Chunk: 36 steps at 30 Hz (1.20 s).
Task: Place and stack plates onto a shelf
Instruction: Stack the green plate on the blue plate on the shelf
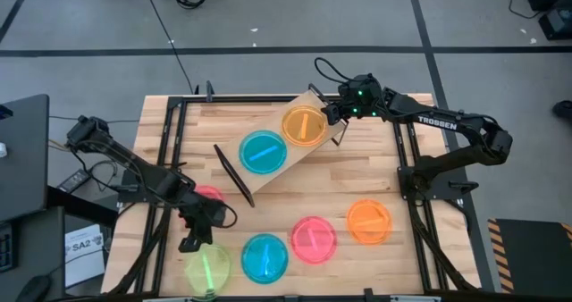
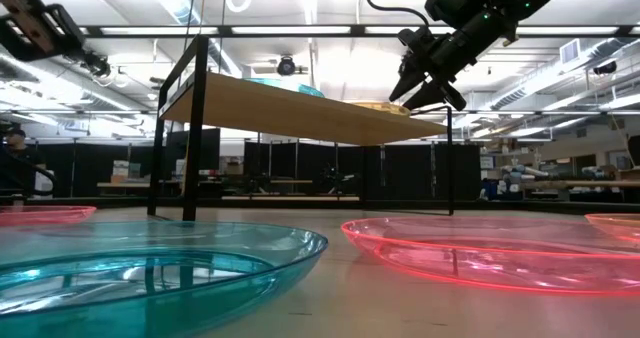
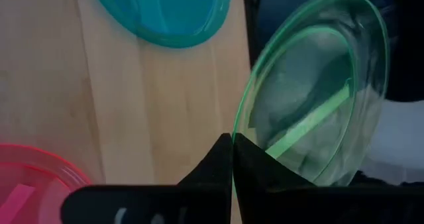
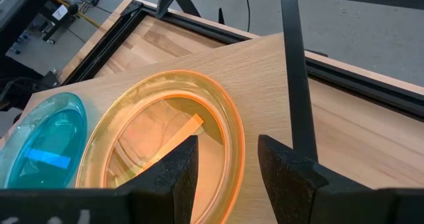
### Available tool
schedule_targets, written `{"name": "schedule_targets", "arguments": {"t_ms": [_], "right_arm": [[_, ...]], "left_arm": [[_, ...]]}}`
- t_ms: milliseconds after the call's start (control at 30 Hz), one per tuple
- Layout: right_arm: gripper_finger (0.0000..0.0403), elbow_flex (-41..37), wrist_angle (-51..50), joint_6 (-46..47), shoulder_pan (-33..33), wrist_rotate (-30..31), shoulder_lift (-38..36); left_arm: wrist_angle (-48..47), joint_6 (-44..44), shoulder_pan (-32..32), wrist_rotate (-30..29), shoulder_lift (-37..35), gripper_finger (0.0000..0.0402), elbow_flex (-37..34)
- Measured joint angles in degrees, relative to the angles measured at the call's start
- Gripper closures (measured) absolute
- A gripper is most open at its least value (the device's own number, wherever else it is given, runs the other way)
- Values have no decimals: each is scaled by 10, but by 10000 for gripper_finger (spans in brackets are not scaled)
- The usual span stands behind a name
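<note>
The shelf (image 1: 281, 146) stands slantwise at the table's far middle. A blue plate (image 1: 264, 152) and an orange plate (image 1: 304, 125) lie on it. My right gripper (image 4: 228, 164) is open just above the orange plate's (image 4: 159, 138) rim at the shelf's far right end, and is also seen in the low view (image 2: 422, 86). My left gripper (image 3: 232, 141) is shut on a green plate (image 3: 311, 85) at the table's near left corner (image 1: 192, 241). Blue (image 1: 264, 257), pink (image 1: 314, 239) and orange (image 1: 369, 222) plates lie flat on the table. Another pink plate (image 1: 210, 195) shows partly under the left arm. My left gripper pinches the green plate by its rim (image 3: 246, 126) between the two shut fingers. It comes slanting down from the left side. The plate sits tilted in the hold, and part of it reaches past the table's near edge over the floor.
The shelf's black wire legs (image 1: 234, 175) (image 4: 295, 71) stand at both its ends, one right beside the right gripper. The black metal frame (image 1: 170, 141) runs along the table's sides. Bare tabletop lies between the shelf and the near row of plates.
</note>
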Motion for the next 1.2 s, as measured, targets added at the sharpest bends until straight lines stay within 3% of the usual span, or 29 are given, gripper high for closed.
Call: {"name": "schedule_targets", "arguments": {"t_ms": [500, 967, 1200], "right_arm": [[240, 0, 0, 0, 0, 0, 0], [240, 0, 0, 0, 0, 0, 0], [240, 0, 0, 0, 0, 0, 0]], "left_arm": [[89, -74, 26, -10, -56, 395, 0], [222, -106, 195, -13, -57, 395, 0], [234, -106, 295, -12, -56, 395, 0]]}}
